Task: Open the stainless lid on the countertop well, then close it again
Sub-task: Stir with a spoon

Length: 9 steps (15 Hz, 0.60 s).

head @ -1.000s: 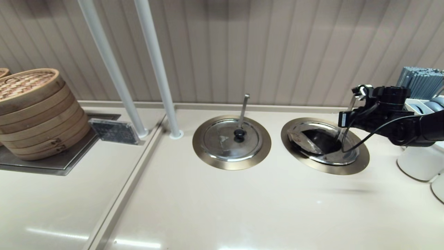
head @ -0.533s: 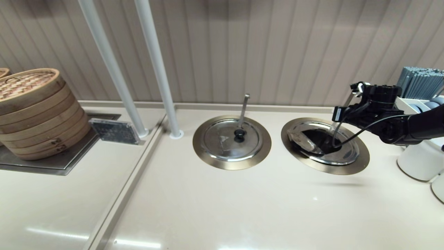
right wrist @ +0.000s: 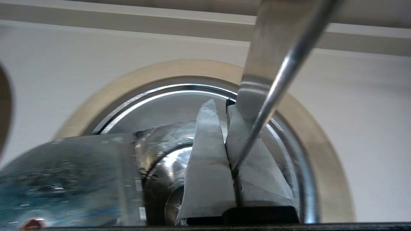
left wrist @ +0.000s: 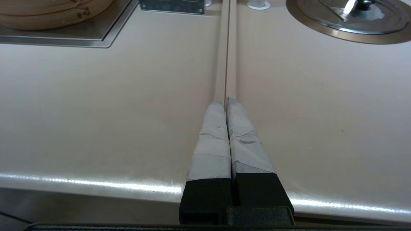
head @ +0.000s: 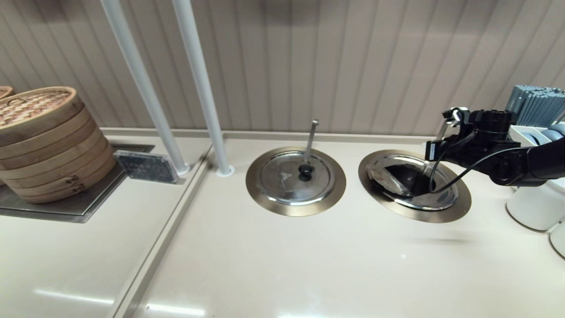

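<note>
The countertop well (head: 419,216) is the right-hand brass ring, also in the right wrist view (right wrist: 318,150). The stainless lid (head: 387,177) lies in it, shiny at its left and front. A dark wedge crosses its middle, and its knob is hidden. The slanted utensil handle (head: 442,131) rises at the back. My right gripper (head: 441,149) hovers over the well's right half. In the right wrist view it is shut (right wrist: 220,104), with the thin handle running down between the pads. My left gripper (left wrist: 225,100) is shut and parked low over the counter's front.
The twin lid (head: 295,179) with an upright handle (head: 311,134) sits left of the well. Stacked bamboo steamers (head: 42,141) stand at far left, beside a small plaque (head: 145,167). Two white poles (head: 201,88) rise behind. White containers (head: 536,205) and a grey rack (head: 536,104) crowd the right edge.
My right gripper swung left over the well, then eased back a little to the right. The handle moved with it; the lid looks unmoved. The left arm stayed still.
</note>
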Tool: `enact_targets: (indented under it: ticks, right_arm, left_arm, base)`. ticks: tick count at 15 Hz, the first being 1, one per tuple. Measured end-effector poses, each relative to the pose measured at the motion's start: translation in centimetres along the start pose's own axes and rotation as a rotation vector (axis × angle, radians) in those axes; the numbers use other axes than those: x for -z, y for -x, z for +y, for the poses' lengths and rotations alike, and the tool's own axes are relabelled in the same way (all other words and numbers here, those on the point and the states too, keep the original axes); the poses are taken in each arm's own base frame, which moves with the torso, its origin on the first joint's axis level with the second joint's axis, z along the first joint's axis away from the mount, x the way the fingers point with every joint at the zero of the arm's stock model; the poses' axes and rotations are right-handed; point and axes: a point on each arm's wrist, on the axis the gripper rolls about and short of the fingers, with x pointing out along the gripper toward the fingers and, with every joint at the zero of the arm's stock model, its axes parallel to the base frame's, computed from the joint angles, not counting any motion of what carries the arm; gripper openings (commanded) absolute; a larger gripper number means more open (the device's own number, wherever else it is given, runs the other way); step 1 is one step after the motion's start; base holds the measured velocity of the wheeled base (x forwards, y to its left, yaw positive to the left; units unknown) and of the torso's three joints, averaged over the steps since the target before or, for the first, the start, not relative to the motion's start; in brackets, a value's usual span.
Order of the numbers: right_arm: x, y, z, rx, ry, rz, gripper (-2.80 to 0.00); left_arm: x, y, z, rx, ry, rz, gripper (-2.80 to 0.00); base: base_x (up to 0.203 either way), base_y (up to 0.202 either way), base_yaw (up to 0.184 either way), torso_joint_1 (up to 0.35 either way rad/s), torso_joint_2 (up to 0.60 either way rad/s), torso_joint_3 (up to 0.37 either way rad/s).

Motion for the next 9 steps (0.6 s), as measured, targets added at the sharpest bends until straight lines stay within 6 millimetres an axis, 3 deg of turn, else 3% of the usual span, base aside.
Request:
enact_targets:
  ticks: [5,9]
  right_arm:
    - [-0.3,-1.8,-0.1,0.094,-0.073,-0.04,-2.8]
    - [-0.7,-2.0,2.0,0.03,-0.174,-0.055,-2.8]
  left_arm:
    - [0.0,0.0,0.0,0.0,0.0,0.0,-2.8]
    - [0.0,0.0,0.0,0.0,0.0,0.0,-2.8]
  base:
    - [0.0,0.0,0.0,0.0,0.0,0.0]
    - [0.0,0.0,0.0,0.0,0.0,0.0]
